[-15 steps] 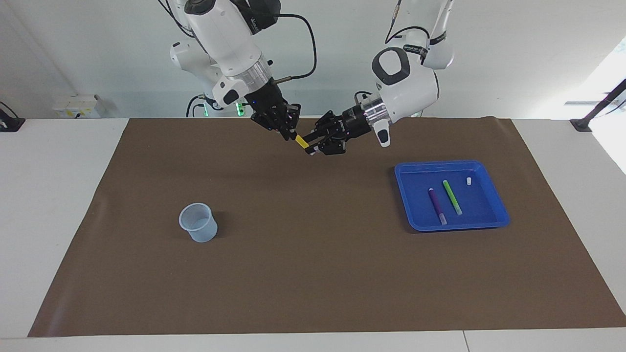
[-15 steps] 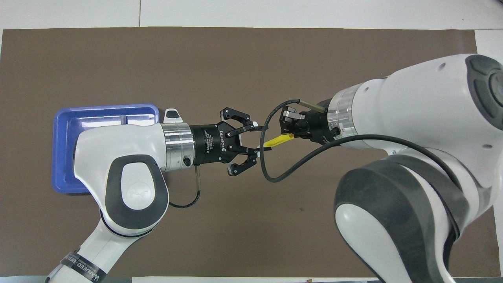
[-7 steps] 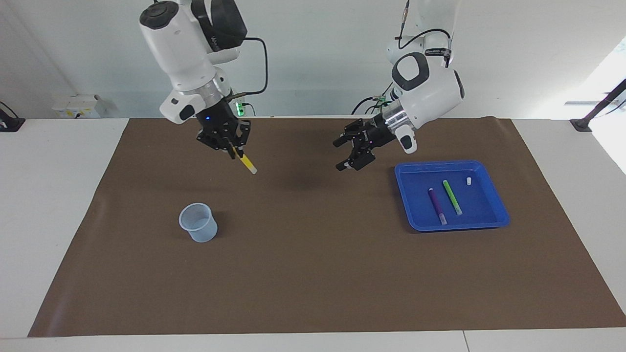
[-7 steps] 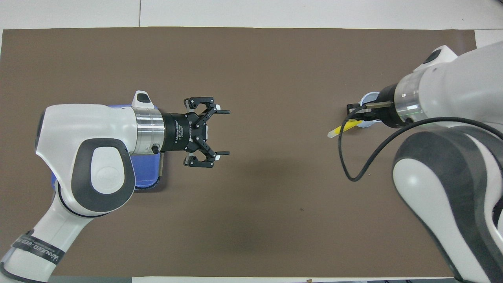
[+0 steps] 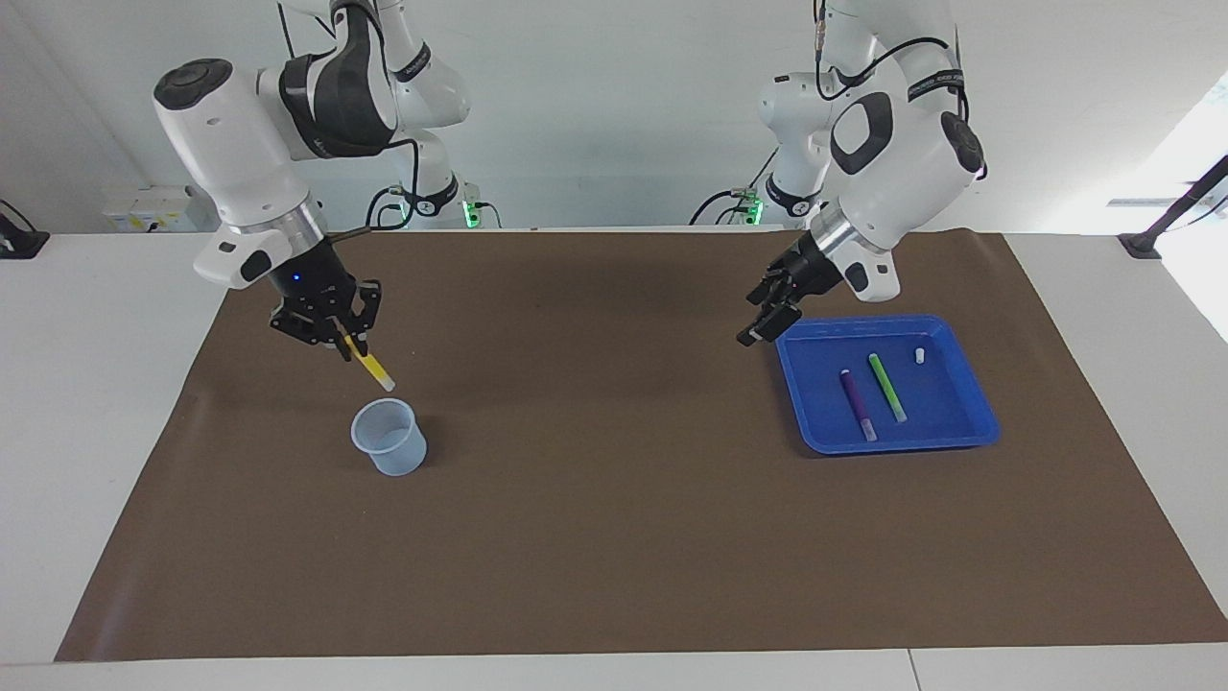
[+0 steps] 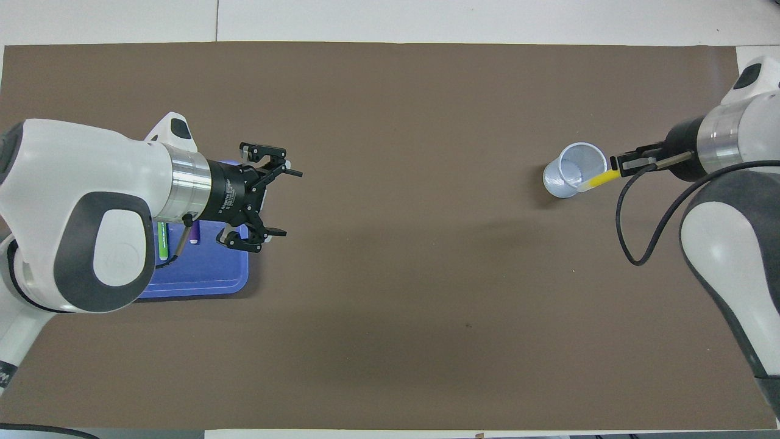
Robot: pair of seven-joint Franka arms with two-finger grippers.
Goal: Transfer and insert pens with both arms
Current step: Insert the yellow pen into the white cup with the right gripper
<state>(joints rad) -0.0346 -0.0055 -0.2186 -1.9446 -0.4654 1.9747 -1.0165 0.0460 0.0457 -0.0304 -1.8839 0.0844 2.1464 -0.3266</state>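
The right gripper (image 5: 350, 338) has its jaws clenched on the yellow pen (image 5: 370, 366), which slants down from them with its pale tip just above the rim of the clear cup (image 5: 388, 437) on the brown mat (image 5: 614, 537). The left gripper (image 5: 763, 317) hangs with jaws released and empty over the edge of the blue tray (image 5: 971, 384); the purple pen (image 5: 857, 403) and green pen (image 5: 887, 387) lie side by side in that tray, below and beside those jaws.

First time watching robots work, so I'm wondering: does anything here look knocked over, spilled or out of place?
Nothing is spilled or tipped. The cup stands upright, and two pens lie in the blue tray. The one stray item is a tiny white stub, like a loose cap, lying apart from them in that tray.
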